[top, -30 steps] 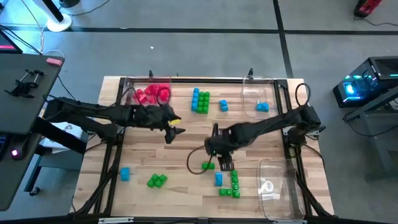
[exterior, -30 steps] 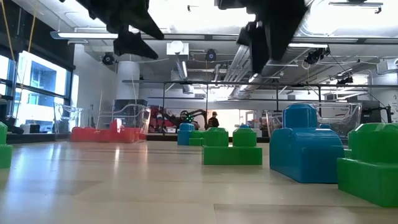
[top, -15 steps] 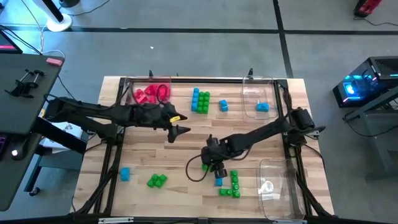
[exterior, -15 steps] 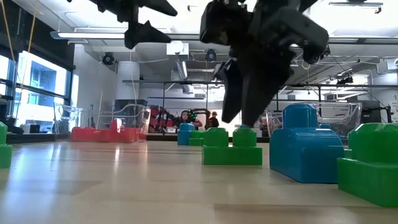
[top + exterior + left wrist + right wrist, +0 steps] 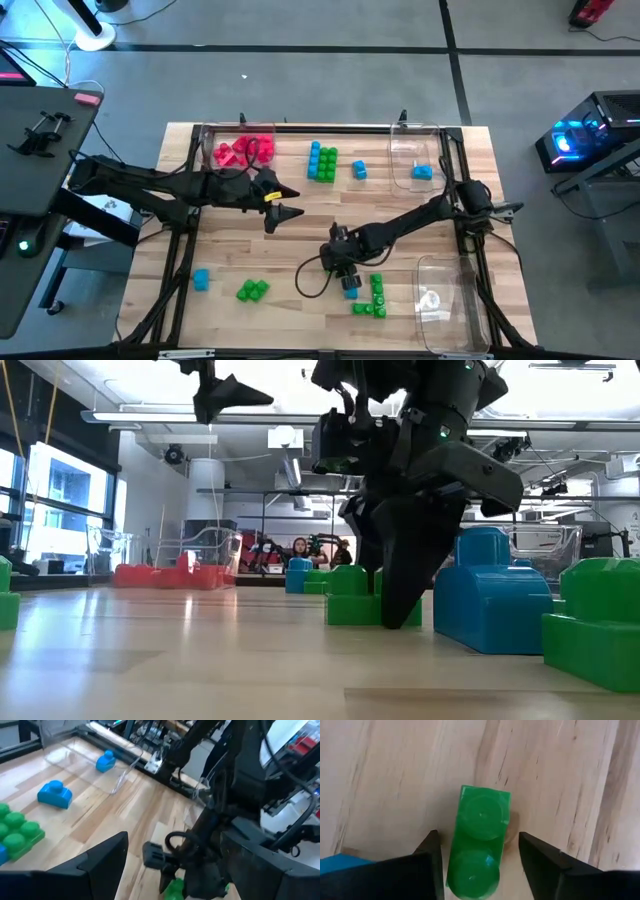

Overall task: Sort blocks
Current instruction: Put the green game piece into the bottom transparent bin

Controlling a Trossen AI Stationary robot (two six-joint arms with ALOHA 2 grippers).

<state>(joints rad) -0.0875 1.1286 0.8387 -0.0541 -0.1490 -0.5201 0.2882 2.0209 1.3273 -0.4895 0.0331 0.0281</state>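
Right gripper [image 5: 479,870] astride green block [image 5: 479,840]

Right gripper [image 5: 477,852] low—seemingly open.

Glossy smooth plastic green brick [image 5: 479,842] on pale, matt, grained wooden table [image 5: 395,780].

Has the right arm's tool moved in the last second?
Yes. The right tool has come down from above the table to straddle a green block.
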